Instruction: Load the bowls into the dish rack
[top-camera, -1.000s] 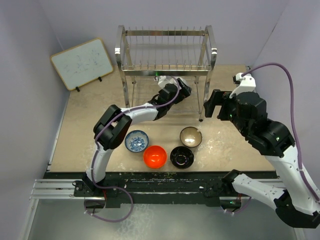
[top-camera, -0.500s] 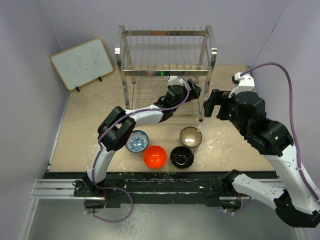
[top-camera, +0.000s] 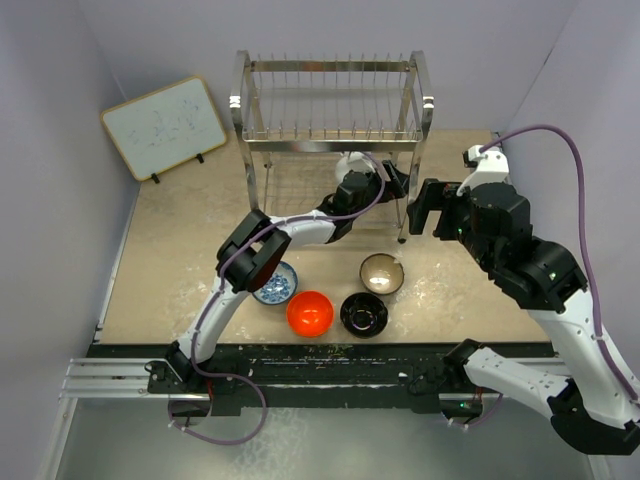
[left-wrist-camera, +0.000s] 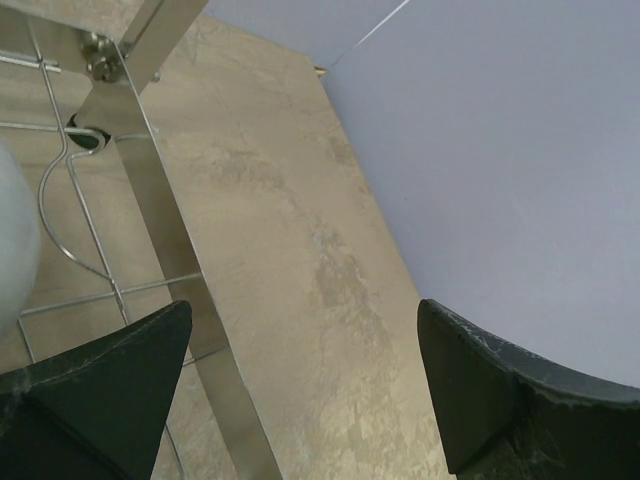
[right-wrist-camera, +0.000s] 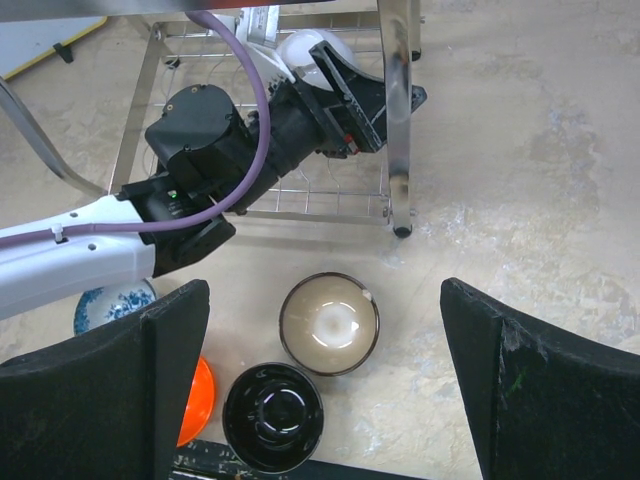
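Orange-red round bowl (top-camera: 310, 313) and glossy black bowl (top-camera: 363, 313) lie nearest you, with the blue-and-white patterned bowl (top-camera: 274, 282) and tan-brown bowl (top-camera: 382, 272) just beyond. Your right gripper (right-wrist-camera: 320, 300) hangs at the tan-brown bowl's 1 o'clock, fingers wide apart and empty. Farther, the left gripper (left-wrist-camera: 305, 310), likewise spread and empty, is inside the lower tier of the steel wire dish rack (top-camera: 425, 100), with the white round bowl (top-camera: 350, 160) at its 10 o'clock.

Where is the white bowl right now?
Top view: the white bowl is inside the lower tier of the dish rack, toward its right side, next to the left gripper.
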